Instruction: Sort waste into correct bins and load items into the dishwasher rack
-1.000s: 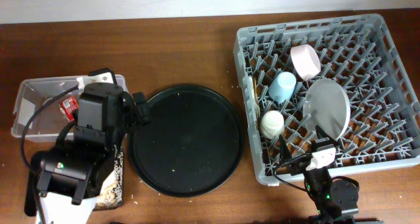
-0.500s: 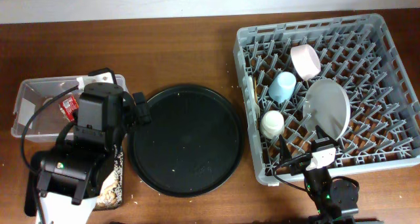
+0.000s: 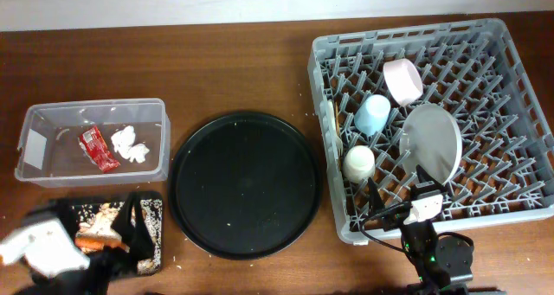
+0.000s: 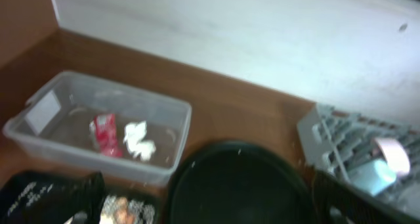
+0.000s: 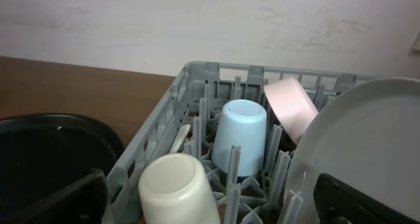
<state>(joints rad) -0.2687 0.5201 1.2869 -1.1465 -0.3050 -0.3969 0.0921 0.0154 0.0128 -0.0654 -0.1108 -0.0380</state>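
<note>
The clear tub [image 3: 35, 122] at the left holds the red wrapper [image 3: 99, 149] and the white tissue [image 3: 130, 144]; both also show in the left wrist view, wrapper [image 4: 104, 133] and tissue [image 4: 139, 140]. The shallow black tray [image 3: 154, 213] in front of it holds brown scraps and the carrot [image 3: 91, 240]. The grey rack [image 3: 322, 96] holds the cream cup [image 3: 359, 163], blue cup [image 3: 374, 114], pink bowl [image 3: 403, 80] and grey plate [image 3: 433, 141]. A white fork [image 5: 180, 138] lies by the rack's left wall. I cannot make out the chopstick. My left gripper [image 4: 197, 207] is open and empty over the black tray. My right gripper [image 5: 216, 207] is open and empty at the rack's front.
The large round black tray [image 3: 245, 184] lies between the bins and the rack. My left arm [image 3: 48, 252] is blurred at the front left table edge. A white wall runs along the back of the table.
My left arm has pulled back from over the tub and black tray to the front left corner, uncovering the tub but still partly covering the tray. The right arm has not moved.
</note>
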